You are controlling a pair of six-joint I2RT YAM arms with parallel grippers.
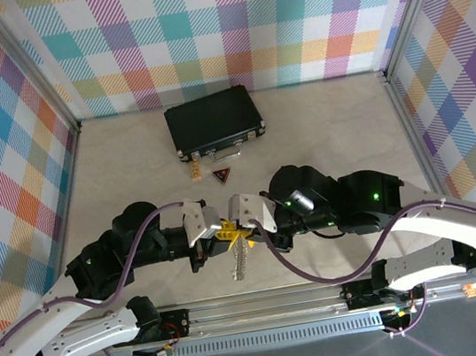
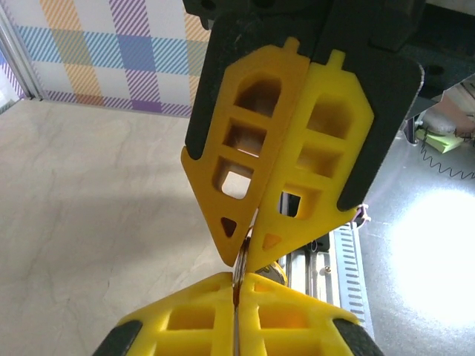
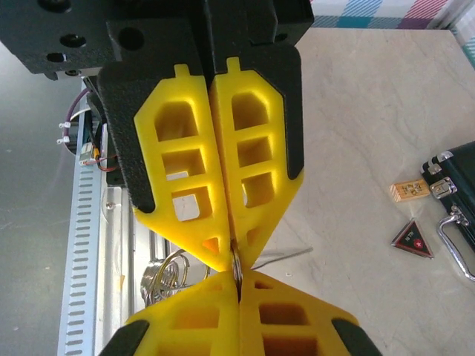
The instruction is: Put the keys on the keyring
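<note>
**Mia:** Where is the keyring [image 1: 240, 263]?

**Tom:** In the middle, close to the near edge of the worktop [image 1: 130, 176]. It is the silvery bit right by the yellow tips. I can't tell if it touches the worktop.

**Mia:** What are the grippers doing?

**Tom:** The left gripper [image 2: 236, 291] has its fingers pressed together. So does the right gripper [image 3: 237, 288]. They meet tip to tip. Each one pinches a thin bit of shiny metal. It looks like part of the keyring.

**Mia:** And the key?

**Tom:** I can't tell. It is tiny and yellow, and the fingers are yellow too. The fingers cover most of the ring. From the right wrist, some shiny loops peek out beside the metal rail [image 3: 82, 245].

**Mia:** What else is there?

**Tom:** A black case [image 1: 214, 121] sits near the far edge. Just in front of it are a dark triangle tag [image 1: 222, 176] and a small tan thing [image 1: 194, 171]. That one is too small to make out. From the right wrist, the case is cut off at the side.
</note>
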